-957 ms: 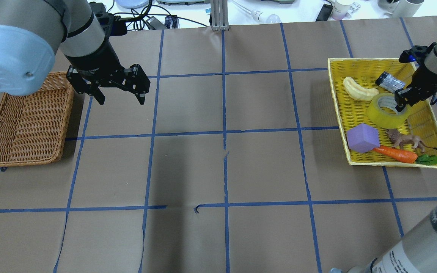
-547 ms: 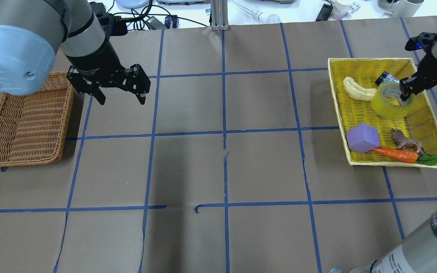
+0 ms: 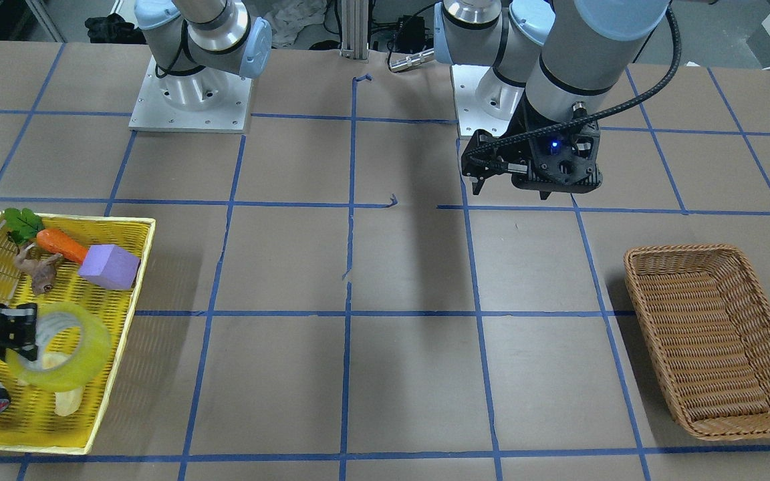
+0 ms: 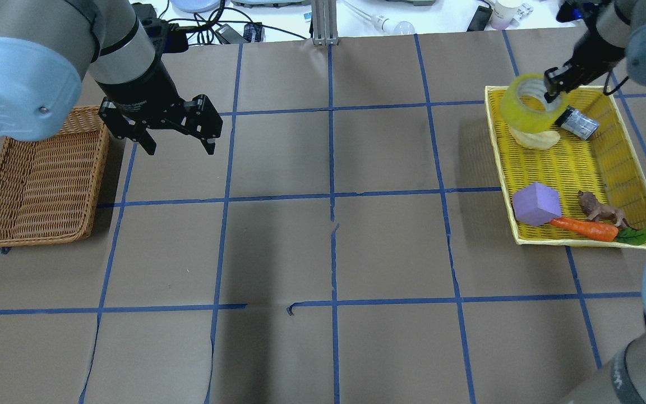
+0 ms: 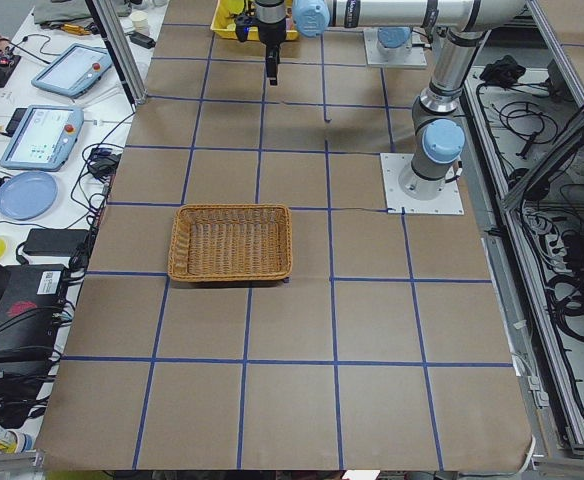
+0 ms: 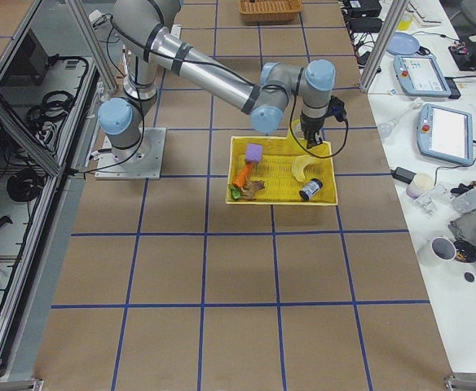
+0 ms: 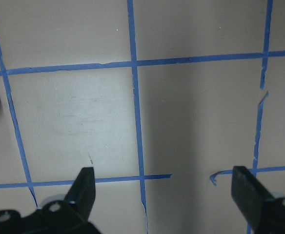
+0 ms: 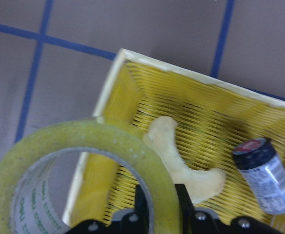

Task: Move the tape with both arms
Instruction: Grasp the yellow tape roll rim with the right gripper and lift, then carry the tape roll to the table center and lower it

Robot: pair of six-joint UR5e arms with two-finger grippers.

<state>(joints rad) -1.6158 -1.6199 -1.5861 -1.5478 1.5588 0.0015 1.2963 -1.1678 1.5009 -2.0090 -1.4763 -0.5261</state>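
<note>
The tape is yellow-green (grey-white inside), tray yellow mesh, table blue-gridded brown.

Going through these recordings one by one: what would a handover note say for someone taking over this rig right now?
Right gripper: jaws shut on the wall of the tape, which is held in the air, tilted, over a corner of the yellow tray.
Left gripper: jaws open, empty, above the table beside the wicker basket.
Done: tape grasped and off the tray floor.
Left: bring the tape toward the middle and pass it to the left gripper, which probably sets it in the basket.
</note>
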